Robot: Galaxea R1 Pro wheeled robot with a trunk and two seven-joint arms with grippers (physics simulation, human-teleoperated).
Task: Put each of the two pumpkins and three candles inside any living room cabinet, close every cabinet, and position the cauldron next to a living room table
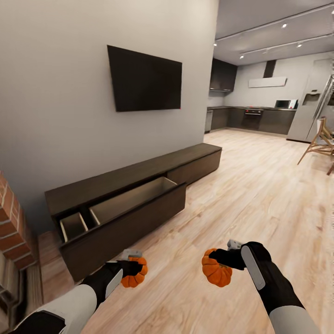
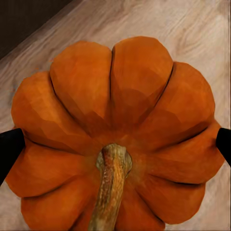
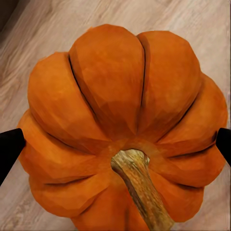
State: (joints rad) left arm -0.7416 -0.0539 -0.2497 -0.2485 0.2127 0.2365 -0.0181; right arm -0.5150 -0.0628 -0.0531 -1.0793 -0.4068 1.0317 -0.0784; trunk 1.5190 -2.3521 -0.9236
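Observation:
Each of my grippers holds an orange ribbed pumpkin above the wooden floor. In the head view the left gripper [image 1: 131,269] is shut on one pumpkin [image 1: 135,274], and the right gripper [image 1: 221,259] is shut on the other pumpkin [image 1: 216,270]. Up close, the left wrist view has its pumpkin [image 2: 113,120] stem toward the camera, black fingertips [image 2: 9,147] at both sides. The right wrist view's pumpkin [image 3: 120,120] sits the same way between dark fingertips [image 3: 9,144]. The long dark-brown cabinet [image 1: 134,195] stands along the wall ahead left, its drawer [image 1: 123,204] pulled open with a pale interior.
A black TV [image 1: 144,80] hangs on the wall above the cabinet. A brick fireplace edge [image 1: 11,222] is at the far left. Open wooden floor [image 1: 260,185] runs toward the kitchen [image 1: 253,116], with a wooden chair [image 1: 320,141] at the right.

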